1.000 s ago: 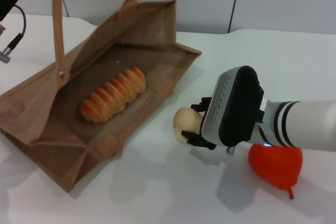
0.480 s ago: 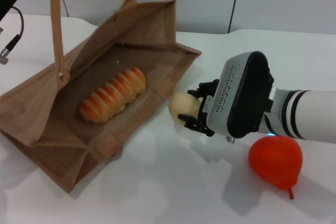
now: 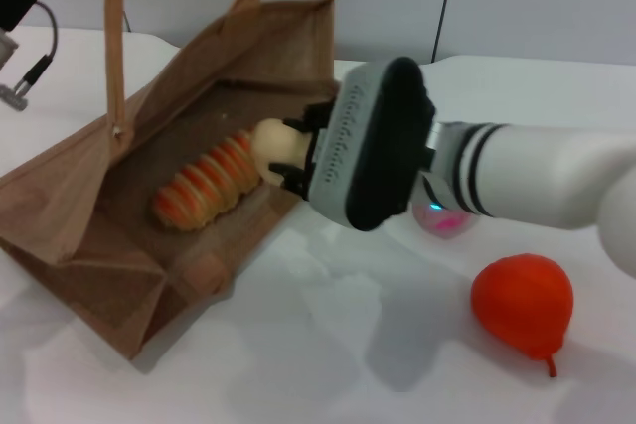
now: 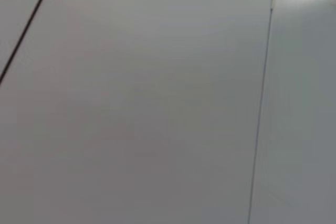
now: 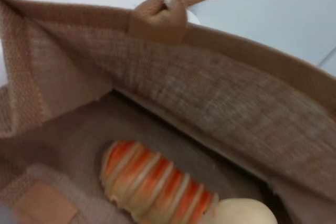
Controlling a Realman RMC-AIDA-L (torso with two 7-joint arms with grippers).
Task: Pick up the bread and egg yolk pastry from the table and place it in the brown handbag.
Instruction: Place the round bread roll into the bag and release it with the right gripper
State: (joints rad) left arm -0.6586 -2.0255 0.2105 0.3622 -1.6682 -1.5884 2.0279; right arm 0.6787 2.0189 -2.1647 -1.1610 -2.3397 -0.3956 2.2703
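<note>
The right gripper has swung from the bare table to the brown handbag's mouth, clenched on the egg yolk pastry just above the bread lying inside. Only the drop seems left.
</note>
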